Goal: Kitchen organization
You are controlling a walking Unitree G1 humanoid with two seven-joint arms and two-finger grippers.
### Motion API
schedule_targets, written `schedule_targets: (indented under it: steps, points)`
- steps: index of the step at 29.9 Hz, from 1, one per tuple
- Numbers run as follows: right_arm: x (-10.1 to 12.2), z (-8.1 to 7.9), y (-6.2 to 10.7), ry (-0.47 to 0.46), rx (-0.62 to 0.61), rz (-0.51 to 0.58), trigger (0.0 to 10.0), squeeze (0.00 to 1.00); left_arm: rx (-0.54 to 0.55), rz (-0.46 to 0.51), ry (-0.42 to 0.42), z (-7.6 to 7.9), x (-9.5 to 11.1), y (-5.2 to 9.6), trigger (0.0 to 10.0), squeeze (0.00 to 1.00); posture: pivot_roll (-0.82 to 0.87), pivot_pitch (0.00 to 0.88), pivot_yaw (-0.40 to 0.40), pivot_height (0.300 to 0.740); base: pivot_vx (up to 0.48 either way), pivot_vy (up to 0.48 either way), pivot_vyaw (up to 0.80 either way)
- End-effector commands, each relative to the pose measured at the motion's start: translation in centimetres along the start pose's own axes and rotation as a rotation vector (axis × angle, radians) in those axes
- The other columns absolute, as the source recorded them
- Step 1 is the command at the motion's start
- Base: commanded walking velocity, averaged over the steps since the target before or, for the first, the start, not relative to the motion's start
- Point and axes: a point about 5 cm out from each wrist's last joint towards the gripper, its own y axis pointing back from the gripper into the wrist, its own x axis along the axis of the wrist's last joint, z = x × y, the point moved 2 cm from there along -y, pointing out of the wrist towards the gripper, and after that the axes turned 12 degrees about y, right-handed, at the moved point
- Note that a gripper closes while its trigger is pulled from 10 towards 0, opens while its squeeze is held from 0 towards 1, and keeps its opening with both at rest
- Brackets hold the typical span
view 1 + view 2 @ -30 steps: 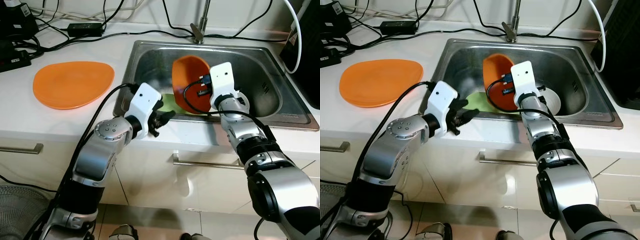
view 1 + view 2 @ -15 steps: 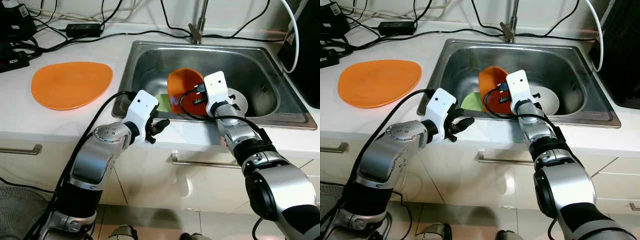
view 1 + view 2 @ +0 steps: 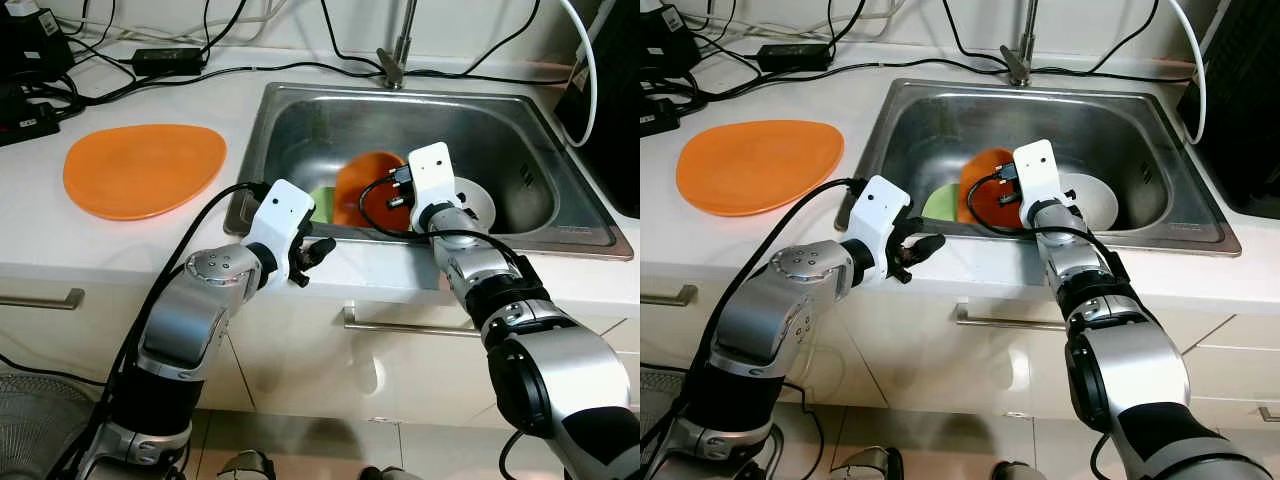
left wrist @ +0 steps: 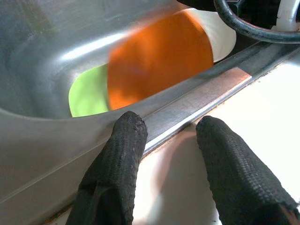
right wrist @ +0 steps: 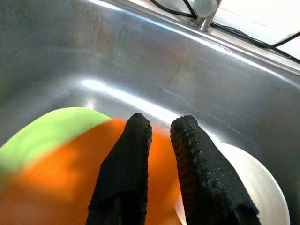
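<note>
Right gripper (image 5: 159,154) sits low in the sink (image 3: 520,120) over the orange plate (image 3: 362,195), fingers narrowly parted; contact apparently released, blur prevents certainty. Plate overlaps green plate (image 4: 86,93) and white plate (image 5: 253,187). Left gripper (image 4: 168,140), empty and parted, waits at the rim.

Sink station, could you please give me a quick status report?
Right gripper in the sink, over the orange plate. Left gripper open at the front rim. Green plate and white plate alongside.

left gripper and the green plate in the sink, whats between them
The sink's steel front rim lies between the left gripper, open over the counter edge, and the green plate; the left wrist view shows it.
</note>
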Motion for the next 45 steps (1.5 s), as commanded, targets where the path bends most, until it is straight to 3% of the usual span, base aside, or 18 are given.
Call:
schedule_targets:
  steps: [1,7,10,15,17,22,25,29,30,38,39,40,45]
  points:
    - [0.7,0.0,-0.2,-0.015,0.0,0.012,10.0,0.0,0.01,-0.007,0.002,-0.2,0.1,0.1,10.0,0.0,0.14,0.078,-0.014,0.74,0.0,0.0,0.0]
    - [3.1,1.2,-0.3,0.005,-0.071,0.133,10.0,0.0,0.056,0.118,-0.056,-0.6,1.7,0.1,10.0,0.0,0.13,0.077,-0.013,0.74,0.0,0.0,0.0]
    - [4.8,2.0,-0.3,-0.04,-0.104,0.218,10.0,0.0,0.126,0.2,-0.092,-1.3,2.9,0.2,10.0,0.0,0.13,0.077,-0.013,0.74,0.0,0.0,0.0]
    - [7.7,2.8,0.1,-0.198,-0.109,0.362,10.0,0.0,0.3,0.284,-0.28,-2.9,4.5,0.6,10.0,0.0,0.12,0.082,-0.013,0.74,0.0,0.0,0.0]
    - [8.5,2.8,0.4,-0.293,-0.078,0.413,10.0,0.0,0.383,0.274,-0.417,-3.7,4.8,0.8,10.0,0.0,0.12,0.084,-0.012,0.74,0.0,0.0,0.0]
    - [7.8,2.5,0.9,-0.448,-0.06,0.408,10.0,0.0,0.482,0.22,-0.6,-5.1,4.3,1.1,10.0,0.0,0.11,0.087,-0.01,0.74,0.0,0.0,0.0]
    - [6.1,1.9,1.2,-0.517,-0.055,0.363,10.0,0.0,0.552,0.178,-0.673,-6.2,3.9,1.4,10.0,0.0,0.11,0.088,-0.007,0.74,0.0,0.0,0.0]
    - [4.6,1.2,1.5,-0.564,-0.043,0.315,10.0,0.0,0.624,0.136,-0.743,-7.2,3.6,1.7,10.0,0.0,0.11,0.087,-0.007,0.74,0.0,0.0,0.0]
    - [3.5,0.4,1.8,-0.581,-0.034,0.281,10.0,0.0,0.65,0.11,-0.793,-7.6,3.4,1.8,10.0,0.0,0.11,0.085,-0.005,0.74,0.0,0.0,0.0]
    - [3.1,-0.9,2.2,-0.623,0.0,0.249,10.0,0.0,0.721,0.043,-0.887,-9.0,3.2,2.5,10.0,0.0,0.11,0.073,0.0,0.74,0.0,0.0,0.0]
    - [3.2,-0.9,2.2,-0.625,0.001,0.247,10.0,0.0,0.718,0.033,-0.884,-9.1,3.0,2.5,10.0,0.74,0.11,0.072,-0.001,0.74,0.0,0.0,0.0]
    - [3.3,-0.9,2.1,-0.627,0.003,0.247,10.0,0.0,0.716,0.017,-0.884,-9.2,2.8,2.5,10.0,1.0,0.11,0.07,-0.001,0.74,0.0,0.0,0.0]
    - [3.6,-1.0,2.2,-0.631,0.016,0.244,10.0,0.0,0.71,-0.051,-0.903,-9.7,2.0,2.6,10.0,1.0,0.12,0.067,-0.003,0.74,0.0,0.0,0.0]
